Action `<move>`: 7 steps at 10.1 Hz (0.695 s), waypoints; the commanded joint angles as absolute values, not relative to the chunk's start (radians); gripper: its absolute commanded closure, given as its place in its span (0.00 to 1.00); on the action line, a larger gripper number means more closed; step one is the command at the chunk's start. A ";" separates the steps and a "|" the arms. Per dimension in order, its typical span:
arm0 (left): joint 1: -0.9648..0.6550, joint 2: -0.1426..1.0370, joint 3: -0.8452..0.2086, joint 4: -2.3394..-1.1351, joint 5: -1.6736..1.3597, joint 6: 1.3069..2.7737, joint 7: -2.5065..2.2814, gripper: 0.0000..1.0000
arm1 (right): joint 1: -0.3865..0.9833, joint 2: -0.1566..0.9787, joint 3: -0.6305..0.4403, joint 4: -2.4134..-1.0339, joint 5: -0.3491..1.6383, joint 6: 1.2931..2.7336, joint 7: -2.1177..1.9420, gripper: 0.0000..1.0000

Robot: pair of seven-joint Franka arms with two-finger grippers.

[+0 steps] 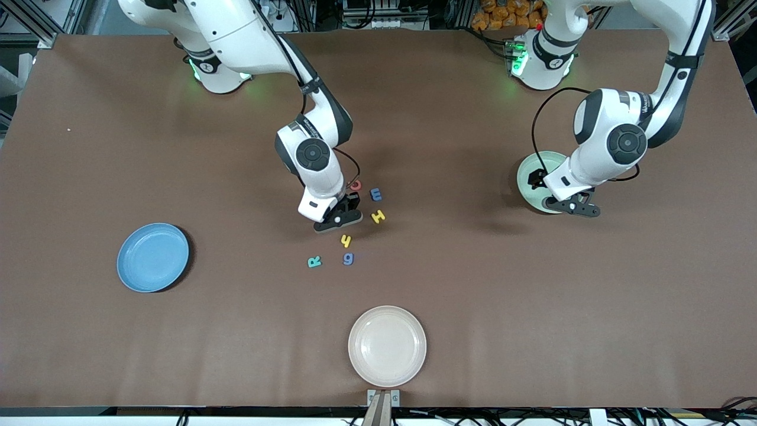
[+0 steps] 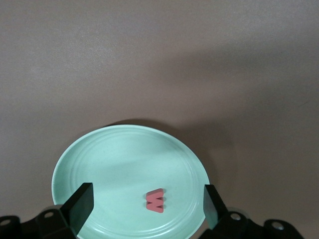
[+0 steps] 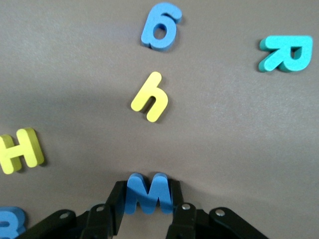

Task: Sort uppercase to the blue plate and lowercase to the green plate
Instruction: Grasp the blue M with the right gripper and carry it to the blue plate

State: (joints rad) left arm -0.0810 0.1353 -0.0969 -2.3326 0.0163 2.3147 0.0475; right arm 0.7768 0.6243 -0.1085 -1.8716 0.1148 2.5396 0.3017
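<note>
My right gripper (image 3: 148, 214) is clamping the blue W (image 3: 148, 191); my left gripper (image 2: 148, 204) is hanging open over the green plate (image 2: 99, 164), where the red w (image 2: 155, 200) is lying.

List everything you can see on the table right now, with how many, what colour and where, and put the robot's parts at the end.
blue plate: one, sky blue, toward the right arm's end of the table
green plate: one, pale mint, toward the left arm's end, under the left gripper
cream plate: one, nearest the front camera
red w: one, lying in the green plate
blue W: one, between the right gripper's fingers, on the table
teal R, blue g, yellow h, yellow H, blue E-shaped letter: one each, loose mid-table
red round letter: one, partly hidden by the right arm
left gripper: open, over the green plate
right gripper: closed on the blue W
</note>
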 commanded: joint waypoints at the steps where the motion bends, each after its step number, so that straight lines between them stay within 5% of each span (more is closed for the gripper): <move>1: -0.077 0.121 -0.106 -2.332 0.043 2.280 0.015 0.02 | 0.766 0.548 -0.144 -1.850 0.114 2.397 0.302 1.00; 3: -0.077 0.120 -0.106 -2.332 0.043 2.278 0.011 0.02 | 0.764 0.508 -0.228 -1.813 0.114 2.259 0.292 1.00; 7: -0.090 0.129 -0.107 -2.281 0.031 2.276 -0.029 0.02 | 0.677 0.503 -0.397 -1.813 0.113 2.220 0.099 1.00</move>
State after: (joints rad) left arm -0.0841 0.1346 -0.1023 -2.2982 0.0163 2.2984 0.0119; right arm 0.7383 0.5066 -0.3847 -1.8029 0.1141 2.2209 0.1632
